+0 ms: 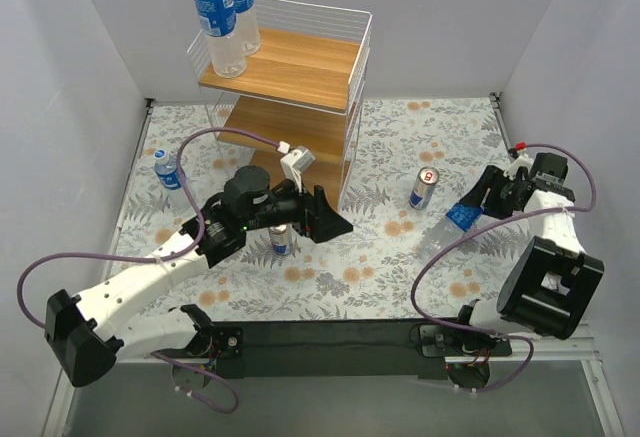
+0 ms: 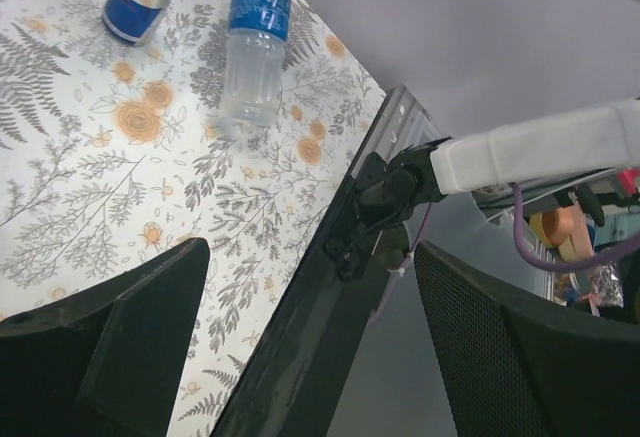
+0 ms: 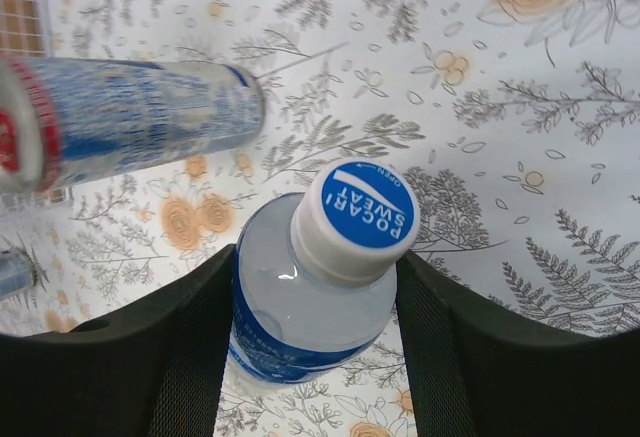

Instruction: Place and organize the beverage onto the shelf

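- Currently, the shelf (image 1: 300,62) stands at the far side of the table (image 1: 400,257), and two bottles (image 1: 222,19) stand upright on its top board, along the left edge, one just behind the other.
- A third bottle (image 1: 167,168) stands on the table's left side, well apart from the shelf.
- The right gripper (image 1: 480,202) is clamped on a fourth bottle (image 1: 452,225) near its neck. In the right wrist view its fingers (image 3: 190,347) press against both sides of the bottle (image 3: 320,297) just below the blue cap (image 3: 360,207).
- That bottle is tilted, with its clear base pointing towards the middle of the table. Whether the base touches the cloth cannot be told.
- One can (image 1: 424,189) stands upright on the table just beside the held bottle, between it and the shelf.
- A second can (image 1: 280,241) is on the table in front of the shelf, partly hidden beneath the left arm.
- The left gripper (image 1: 325,219) hovers near the shelf's front right leg. Its fingers (image 2: 120,337) are spread apart with nothing between them.
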Controlling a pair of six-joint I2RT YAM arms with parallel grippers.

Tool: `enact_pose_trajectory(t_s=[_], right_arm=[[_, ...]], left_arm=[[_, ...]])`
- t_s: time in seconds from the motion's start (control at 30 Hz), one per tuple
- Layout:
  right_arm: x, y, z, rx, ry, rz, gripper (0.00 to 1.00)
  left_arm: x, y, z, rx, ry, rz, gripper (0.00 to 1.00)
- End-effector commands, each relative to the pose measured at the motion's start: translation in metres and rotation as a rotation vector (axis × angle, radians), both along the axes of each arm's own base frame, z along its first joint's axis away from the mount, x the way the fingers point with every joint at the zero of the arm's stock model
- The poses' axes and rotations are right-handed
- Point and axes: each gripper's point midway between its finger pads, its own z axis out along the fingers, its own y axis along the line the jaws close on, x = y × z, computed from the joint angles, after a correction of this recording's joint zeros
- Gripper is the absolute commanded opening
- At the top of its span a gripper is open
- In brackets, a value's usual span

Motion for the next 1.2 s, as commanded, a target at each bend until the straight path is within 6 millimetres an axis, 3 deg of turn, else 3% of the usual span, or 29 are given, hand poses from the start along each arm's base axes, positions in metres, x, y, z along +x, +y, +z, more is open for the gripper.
enact_pose_trajectory(t_s=[0.0, 0.13, 0.37, 0.43, 0.5, 0.53, 0.57, 0.63, 0.73, 0.87, 1.0, 1.17], right_arm=[[0.009, 0.018, 0.046, 0.034, -0.214, 0.107, 0.01], [-0.003, 0.034, 0.071, 0.048, -0.317, 0.162, 0.01], [-0.022, 0.047, 0.085, -0.018, -0.436, 0.258, 0.01], [-0.026, 0.050, 0.087, -0.039, -0.463, 0.281, 0.01], [-0.031, 0.053, 0.088, -0.045, -0.479, 0.295, 0.01], [-0.033, 0.055, 0.089, -0.044, -0.485, 0.306, 0.01], [-0.034, 0.058, 0.091, -0.052, -0.497, 0.323, 0.01], [-0.039, 0.063, 0.096, -0.055, -0.520, 0.347, 0.01], [-0.046, 0.071, 0.105, -0.061, -0.556, 0.394, 0.01], [-0.055, 0.087, 0.117, -0.060, -0.607, 0.476, 0.01], [-0.065, 0.102, 0.131, -0.103, -0.691, 0.575, 0.01], [-0.081, 0.122, 0.147, -0.147, -0.788, 0.694, 0.01]], left_arm=[[0.000, -0.018, -0.001, 0.005, -0.080, -0.025, 0.82], [-0.009, -0.047, -0.013, 0.033, -0.130, -0.084, 0.83], [-0.007, -0.088, -0.033, 0.059, -0.287, -0.129, 0.84], [-0.005, -0.098, -0.047, 0.086, -0.331, -0.148, 0.85], [-0.001, -0.107, -0.047, 0.065, -0.378, -0.147, 0.86], [0.000, -0.113, -0.059, 0.081, -0.386, -0.159, 0.86], [0.001, -0.118, -0.054, 0.057, -0.430, -0.165, 0.86], [0.001, -0.128, -0.069, 0.067, -0.448, -0.179, 0.87], [0.001, -0.143, -0.069, 0.025, -0.503, -0.181, 0.87], [0.004, -0.166, -0.093, 0.043, -0.504, -0.189, 0.87], [0.011, -0.179, -0.111, 0.081, -0.511, -0.162, 0.87], [0.020, -0.185, -0.111, 0.093, -0.532, -0.133, 0.88]])
